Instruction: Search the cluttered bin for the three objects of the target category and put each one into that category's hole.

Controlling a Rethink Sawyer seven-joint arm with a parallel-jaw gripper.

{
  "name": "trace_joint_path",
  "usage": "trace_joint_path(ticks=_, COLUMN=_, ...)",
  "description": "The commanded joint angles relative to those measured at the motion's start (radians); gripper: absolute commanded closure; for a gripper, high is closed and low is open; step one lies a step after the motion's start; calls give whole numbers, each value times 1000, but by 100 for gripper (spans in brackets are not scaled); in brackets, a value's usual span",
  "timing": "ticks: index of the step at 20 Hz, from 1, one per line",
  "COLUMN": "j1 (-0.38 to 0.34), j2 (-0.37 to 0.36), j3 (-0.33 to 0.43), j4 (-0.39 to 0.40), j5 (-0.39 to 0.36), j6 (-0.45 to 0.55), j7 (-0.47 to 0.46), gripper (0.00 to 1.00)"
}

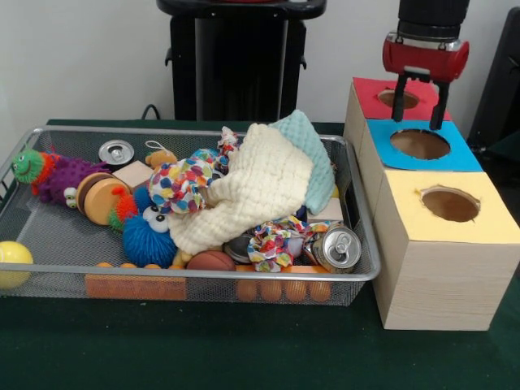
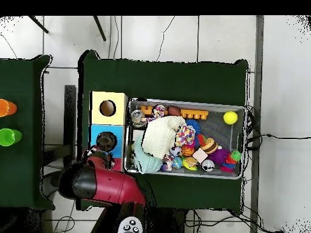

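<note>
The red and black end effector (image 1: 420,102) is seen hanging open and empty above the red-topped and blue-topped wooden hole boxes (image 1: 418,145). A return to the cluttered silver wire-mesh bin (image 1: 49,236) is judged to be called for next, for another target object.

The place reads as a robotics lab set up for a sorting trial. A green-covered table (image 2: 182,79) stands on a pale tiled floor (image 2: 158,36) crossed by loose cables (image 2: 267,136), against a plain white wall (image 1: 81,57). On it sit a wire mesh bin (image 1: 49,236) crammed with toys and cans and three plywood boxes (image 1: 443,272) with coloured, holed tops, under a red robot arm (image 2: 100,185)
</note>
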Motion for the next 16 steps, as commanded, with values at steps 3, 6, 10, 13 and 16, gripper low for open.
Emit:
trace_joint_path(ticks=3, j1=-118, j2=-41, j3=-61, j4=-64, j5=-87, j6=314, j7=35, gripper=0)
trace_joint_path(ticks=6, j1=-163, j2=-14, j3=-63, j4=-119, j5=-129, j6=336, j7=-5, gripper=0)
trace_joint_path(ticks=10, j1=-181, j2=18, j3=-69, j4=-175, j5=-185, j6=320, j7=5, gripper=0)
trace_joint_path(ticks=13, j1=-193, j2=34, j3=-63, j4=-207, j5=-204, j6=321, j7=24, gripper=0)
trace_joint_path(ticks=16, j1=-195, j2=37, j3=-64, j4=-229, j5=-219, j6=335, j7=42, gripper=0)
